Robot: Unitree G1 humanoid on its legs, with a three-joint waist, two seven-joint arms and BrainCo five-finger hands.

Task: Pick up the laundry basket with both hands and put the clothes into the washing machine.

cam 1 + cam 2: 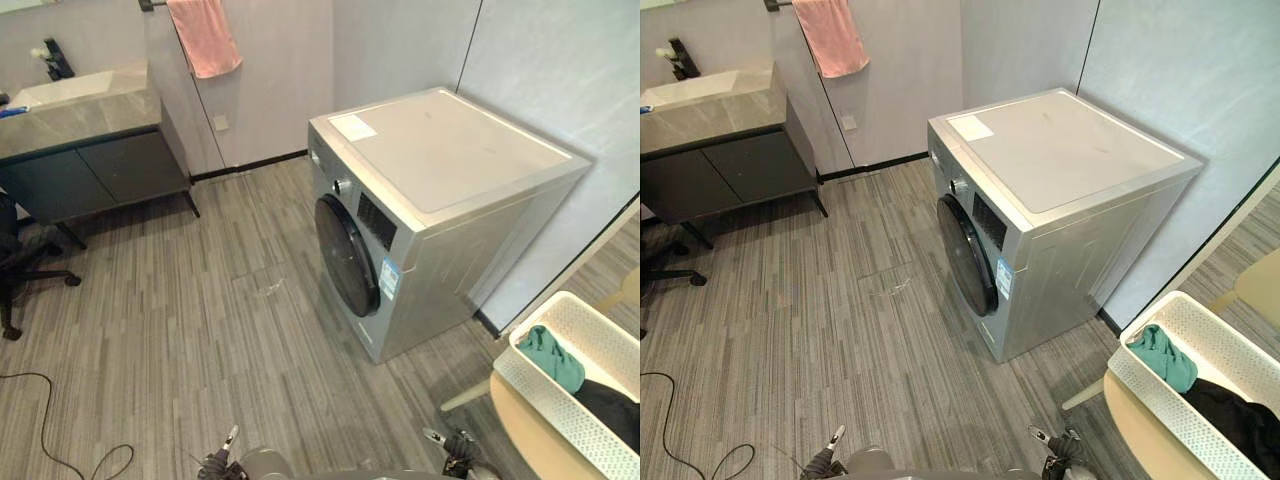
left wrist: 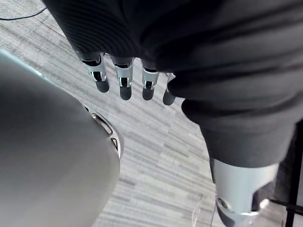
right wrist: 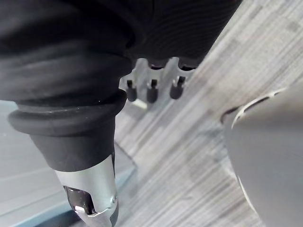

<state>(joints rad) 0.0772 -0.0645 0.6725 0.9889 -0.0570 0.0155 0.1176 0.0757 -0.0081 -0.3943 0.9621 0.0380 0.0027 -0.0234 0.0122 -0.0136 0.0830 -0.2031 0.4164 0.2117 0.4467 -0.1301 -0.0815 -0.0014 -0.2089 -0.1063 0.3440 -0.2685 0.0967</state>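
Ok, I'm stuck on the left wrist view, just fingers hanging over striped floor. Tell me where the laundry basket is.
Observer: The laundry basket is low on the robot's right, resting on a pale beige surface, with a green garment and a dark garment inside.
Operator: Now check the machine door for me.
Observer: The washing machine stands ahead against the wall, and its round dark door is shut.

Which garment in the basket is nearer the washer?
The teal garment, at the basket end toward the washing machine; the black garment lies at the far end.
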